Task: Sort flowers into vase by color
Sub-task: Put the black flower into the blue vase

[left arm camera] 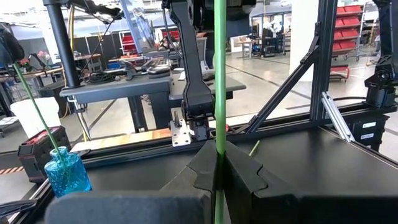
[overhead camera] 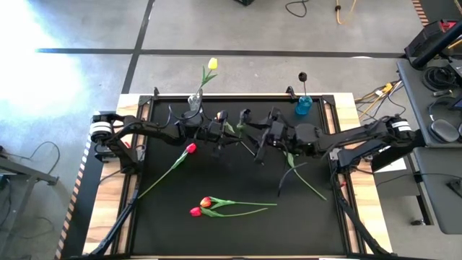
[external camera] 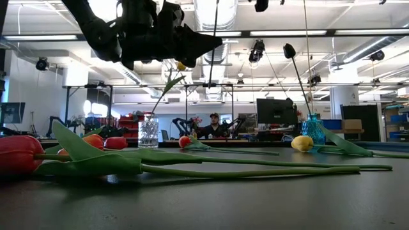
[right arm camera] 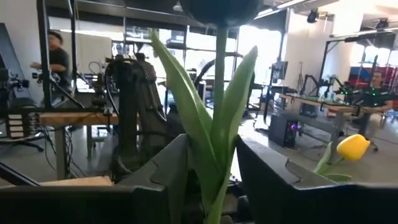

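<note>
Two vases stand along the far edge of the counter [overhead camera: 238, 238]: a clear glass vase [overhead camera: 193, 102] left of the middle, holding one yellow tulip [overhead camera: 212, 63] whose stem leans out past the edge, and a blue glass vase [overhead camera: 303, 105] toward the far right corner, holding one dark-headed tulip [overhead camera: 303, 75] upright. Just in front of them, near the middle of the counter, the left gripper [left arm camera: 219, 163] has its fingers clenched on a thin green stem [left arm camera: 219, 74] that stands upright through them. The right gripper [right arm camera: 211, 171], close beside it, grasps a dark tulip [right arm camera: 219, 11] by stem and leaves, head up. On the counter lie a red tulip [overhead camera: 190, 149] left of the middle, an orange-red tulip [overhead camera: 206, 201] and another red tulip [overhead camera: 195, 211] together near the front edge, and a green stem [overhead camera: 307, 180] right of the middle.
</note>
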Controlling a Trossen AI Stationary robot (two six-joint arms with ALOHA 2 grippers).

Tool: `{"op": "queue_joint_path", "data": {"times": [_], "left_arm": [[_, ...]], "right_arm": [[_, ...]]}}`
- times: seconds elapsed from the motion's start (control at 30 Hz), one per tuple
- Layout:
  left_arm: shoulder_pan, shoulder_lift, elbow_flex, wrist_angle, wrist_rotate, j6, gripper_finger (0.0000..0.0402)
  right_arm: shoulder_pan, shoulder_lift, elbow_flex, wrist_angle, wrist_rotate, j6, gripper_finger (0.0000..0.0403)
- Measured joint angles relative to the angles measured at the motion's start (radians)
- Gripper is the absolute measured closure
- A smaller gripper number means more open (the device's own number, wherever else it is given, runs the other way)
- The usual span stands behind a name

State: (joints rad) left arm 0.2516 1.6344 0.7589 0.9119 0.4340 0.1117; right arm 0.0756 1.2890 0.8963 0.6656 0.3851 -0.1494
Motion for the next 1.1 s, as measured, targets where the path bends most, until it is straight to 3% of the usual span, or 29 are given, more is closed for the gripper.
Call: {"op": "queue_joint_path", "data": {"times": [0.2, 0.43, 0.7, 0.87, 1.1], "left_arm": [[0.0, 0.0, 0.0, -0.003, 0.002, -0.001, 0.0401], [-0.001, 0.0, 0.0, -0.026, 0.002, -0.001, 0.0401], [-0.001, 0.0, 0.0, -0.04, 0.002, 0.001, 0.0401], [-0.001, 0.0, 0.0, -0.034, 0.002, 0.002, 0.0401], [-0.001, 0.0, 0.0, -0.017, 0.002, 0.003, 0.0401]], "right_arm": [[-0.009, 0.034, 0.005, -0.003, 0.009, -0.006, 0.0272], [-0.009, 0.094, 0.13, -0.122, 0.013, -0.029, 0.0247], [0.026, 0.091, 0.285, -0.371, 0.116, -0.051, 0.0278], [0.051, 0.08, 0.283, -0.384, 0.119, -0.063, 0.0288], [0.076, 0.08, 0.261, -0.385, 0.208, -0.114, 0.0297]]}}
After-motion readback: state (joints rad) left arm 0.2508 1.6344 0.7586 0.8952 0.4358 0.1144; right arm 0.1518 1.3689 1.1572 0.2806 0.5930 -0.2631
